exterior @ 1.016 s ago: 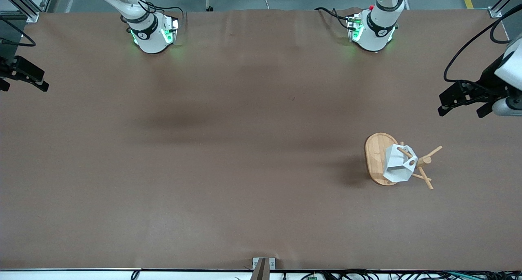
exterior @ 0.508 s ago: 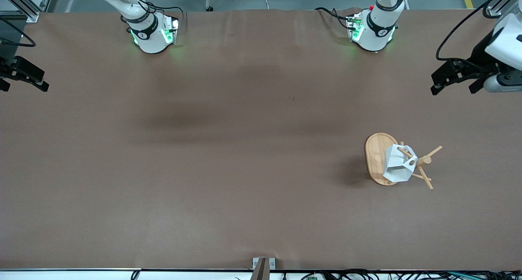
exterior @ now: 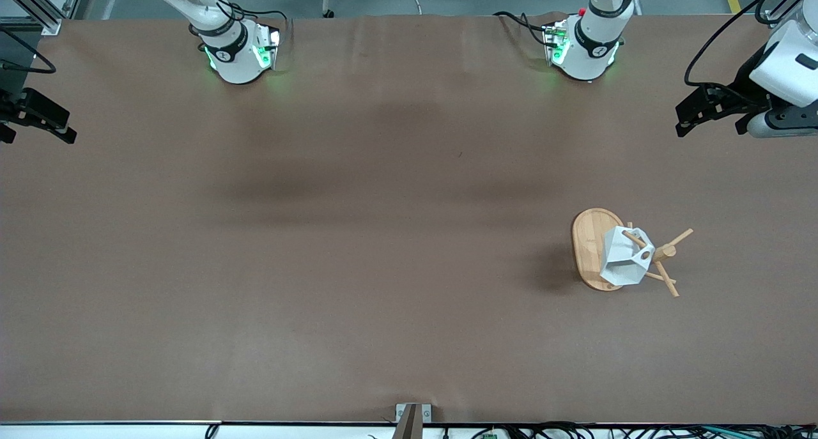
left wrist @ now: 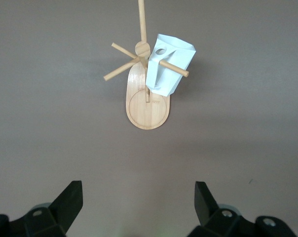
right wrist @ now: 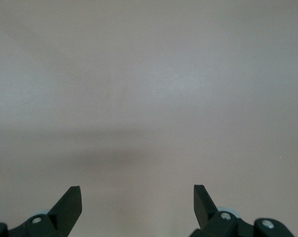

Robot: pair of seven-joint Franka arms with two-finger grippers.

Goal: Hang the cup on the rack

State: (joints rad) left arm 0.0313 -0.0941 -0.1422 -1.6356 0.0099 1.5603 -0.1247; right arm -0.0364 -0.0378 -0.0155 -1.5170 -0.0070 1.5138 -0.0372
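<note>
White faceted cup [exterior: 625,257] hangs on a peg of the bamboo mug tree [exterior: 601,250], toward the left arm's end of the desk [exterior: 358,234].
Front view: left pincer [exterior: 710,110] and right pincer [exterior: 35,116] hover over opposite desk ends. Left wrist view: left pincer [left wrist: 139,205] released, cup [left wrist: 167,64] on mug tree [left wrist: 146,106]. Right wrist view: right pincer [right wrist: 137,205] released over bare desk [right wrist: 149,98].

**Cup hangs on the rack**

The cup [exterior: 625,257], white and faceted, hangs tilted on one angled peg of the rack [exterior: 591,247], the peg passing through the larger opening in its handle. The bamboo rack stands upright on its oval base toward the left arm's end of the table [exterior: 358,247].
</note>
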